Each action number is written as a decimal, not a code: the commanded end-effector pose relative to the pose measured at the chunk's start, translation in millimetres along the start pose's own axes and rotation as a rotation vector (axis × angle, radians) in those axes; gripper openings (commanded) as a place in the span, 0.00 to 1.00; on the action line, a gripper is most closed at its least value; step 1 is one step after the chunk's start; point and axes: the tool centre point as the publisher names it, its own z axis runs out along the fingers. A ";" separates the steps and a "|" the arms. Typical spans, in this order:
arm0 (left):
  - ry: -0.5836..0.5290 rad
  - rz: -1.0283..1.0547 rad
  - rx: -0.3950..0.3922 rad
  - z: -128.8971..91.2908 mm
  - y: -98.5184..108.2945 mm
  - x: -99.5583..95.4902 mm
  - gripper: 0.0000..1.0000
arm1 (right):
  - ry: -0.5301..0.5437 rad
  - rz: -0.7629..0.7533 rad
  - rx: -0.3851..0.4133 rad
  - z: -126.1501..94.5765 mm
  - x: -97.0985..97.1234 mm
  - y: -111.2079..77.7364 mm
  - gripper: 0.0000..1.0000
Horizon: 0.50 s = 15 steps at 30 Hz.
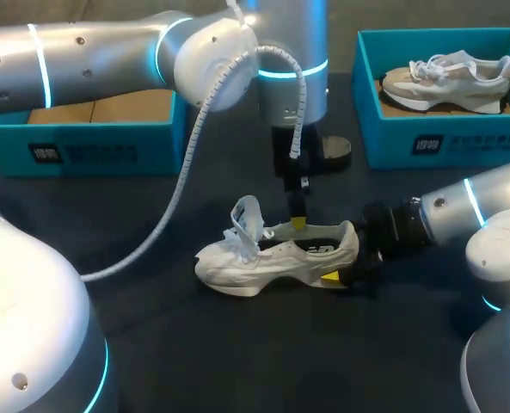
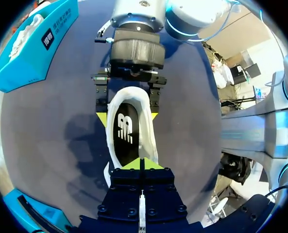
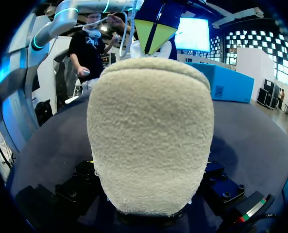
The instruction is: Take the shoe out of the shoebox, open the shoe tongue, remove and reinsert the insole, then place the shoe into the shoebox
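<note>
The cream-white lace-up sneaker (image 1: pixel 272 258) lies on its sole on the dark worktop (image 1: pixel 237 344). Its heel faces the right end effector (image 2: pixel 127 116), which clamps that fuzzy heel from both sides, one yellow-tipped finger against each flank. The left end effector (image 2: pixel 140 164) points down from above into the sneaker's mouth. Its two fingers are drawn narrow, tips together, at the forward end of the black printed insole (image 2: pixel 126 131); whether they pinch anything cannot be told. Just past it, toward the toe, the white tongue (image 1: pixel 248 215) stands lifted with the laces. Well behind the left end effector sits an open teal cardboard shoebox (image 1: pixel 164 146). Behind the right end effector, a second teal shoebox (image 1: pixel 392 142) holds another pale sneaker (image 1: pixel 448 79).
</note>
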 end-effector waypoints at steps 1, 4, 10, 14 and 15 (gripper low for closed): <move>0.002 0.005 0.022 11.8 -0.4 -1.6 0.00 | -0.001 0.000 0.003 0.0 0.3 -0.2 0.00; 0.012 0.013 0.025 21.7 -2.2 -3.5 0.00 | -0.001 0.000 0.003 0.0 0.3 -0.2 0.00; 0.011 0.018 0.028 32.3 -2.7 -2.3 0.00 | -0.001 0.000 0.003 0.0 0.3 -0.2 0.00; 0.006 0.021 0.034 38.6 -0.8 -3.1 0.00 | -0.001 0.000 0.003 0.0 0.3 -0.2 0.00; 0.004 0.022 0.034 41.1 -0.4 -3.2 0.00 | -0.001 0.000 0.003 0.0 0.3 -0.2 0.00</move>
